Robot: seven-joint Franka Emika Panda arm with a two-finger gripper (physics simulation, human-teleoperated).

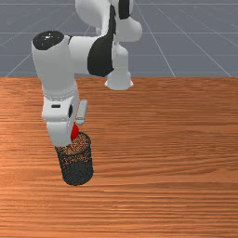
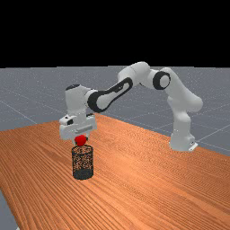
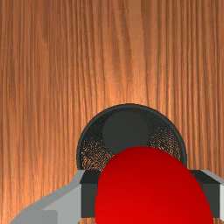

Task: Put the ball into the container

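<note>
A robot's hand [image 2: 81,142] grips a red ball [image 3: 151,192] above an open-topped container, its two fingers pressed to the ball from opposite sides, their dark pads [image 3: 89,199] flat against the red surface. The ball is held over the container [image 2: 82,161], just above the rim in the far view; whether it touches the rim cannot be told. In the wrist view it covers part of the round opening, with the dark bottom partly visible beyond it. In the front view the hand's white casing hides part of the ball. The black mesh container stands upright on an orange-brown wooden bench [image 1: 162,162], in the front view's left half. From the hand, the white and grey arm [image 2: 134,74] bends up and across to its base [image 2: 181,141], at the far view's right. Beyond the bench spreads a grey floor [image 1: 186,42] crossed by pale lines.
</note>
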